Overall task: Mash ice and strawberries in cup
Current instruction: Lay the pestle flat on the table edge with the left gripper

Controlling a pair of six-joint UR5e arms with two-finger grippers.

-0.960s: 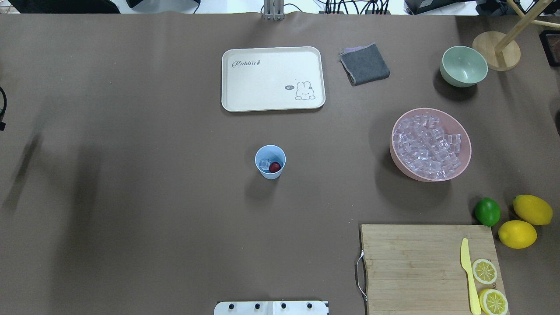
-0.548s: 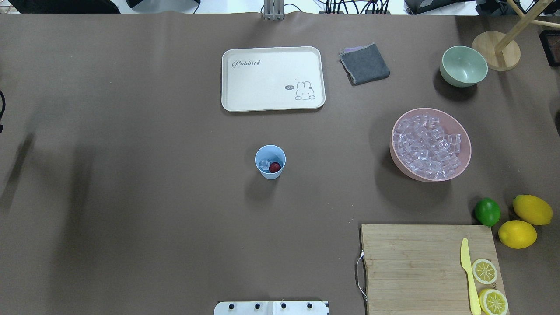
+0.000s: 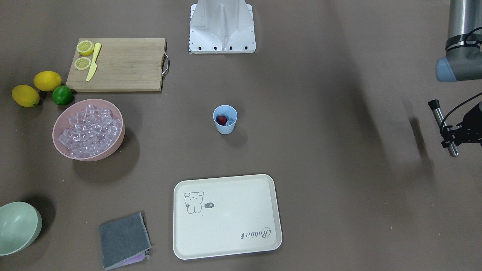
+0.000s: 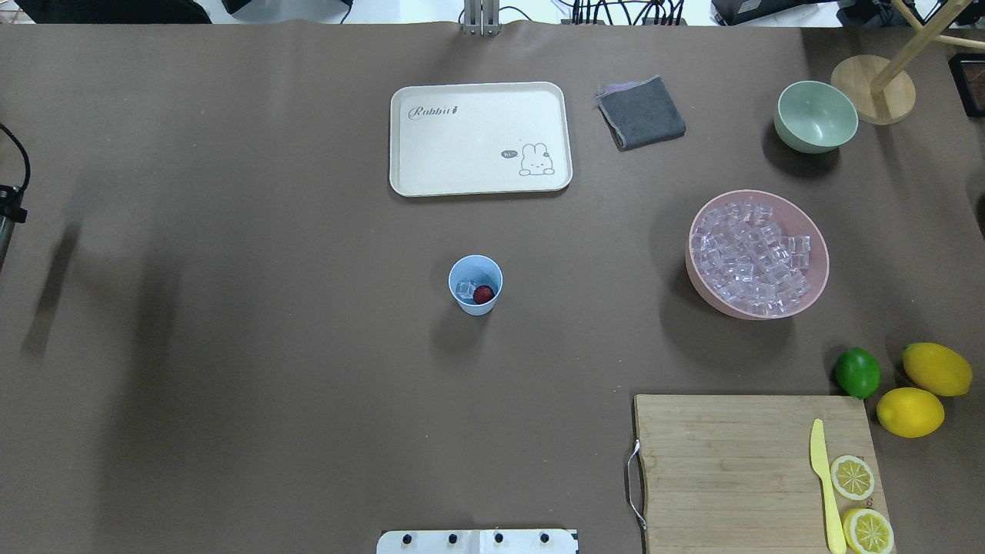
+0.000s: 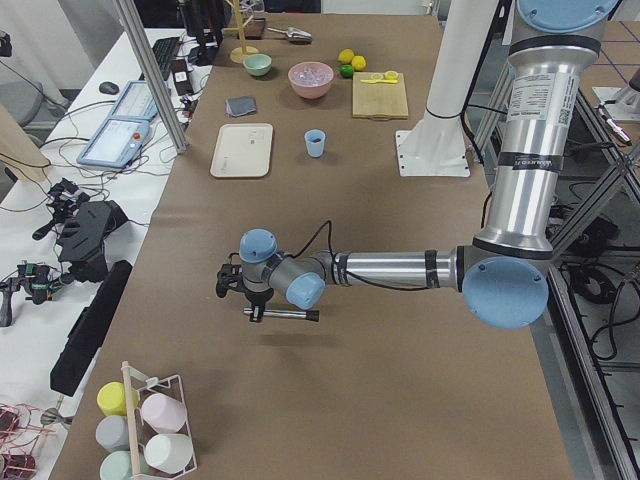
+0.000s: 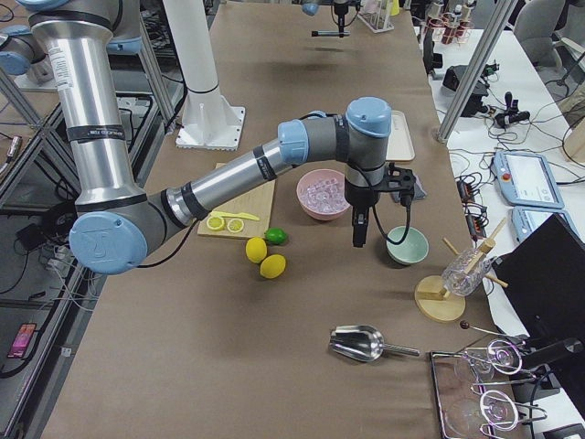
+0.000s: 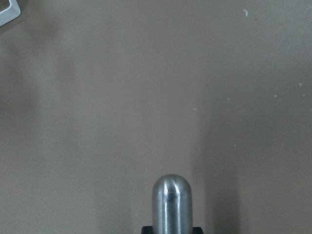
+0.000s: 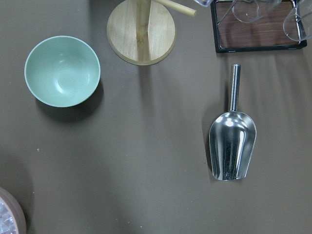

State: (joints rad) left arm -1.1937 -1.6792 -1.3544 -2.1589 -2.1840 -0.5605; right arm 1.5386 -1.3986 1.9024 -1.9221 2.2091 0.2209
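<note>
The pale-blue cup (image 4: 475, 285) stands upright at the table's middle and also shows in the front view (image 3: 225, 124). Inside it lie a red strawberry (image 4: 484, 294) and a few clear ice cubes (image 4: 465, 290). Many more ice cubes (image 4: 750, 258) fill the pink bowl (image 4: 820, 278) to its right. My left gripper (image 3: 452, 135) is far out at the table's left end, shut on a metal muddler rod (image 3: 440, 116) held level above the table; its rounded tip shows in the left wrist view (image 7: 171, 204). My right gripper (image 6: 358, 233) hangs beside the green bowl; it is open.
A cream tray (image 4: 481, 138) and a grey cloth (image 4: 642, 113) lie behind the cup. The green bowl (image 4: 816, 117) and a wooden stand (image 4: 873, 88) are at the back right. A cutting board (image 4: 731, 469) with a knife, lemon slices, a lime and lemons lies front right. A metal scoop (image 8: 232, 144) lies by the stand.
My left gripper's edge and cable have come slightly further into the overhead view's left border, and the rod's shadow has shifted with it. The cup and bowls have not moved.
</note>
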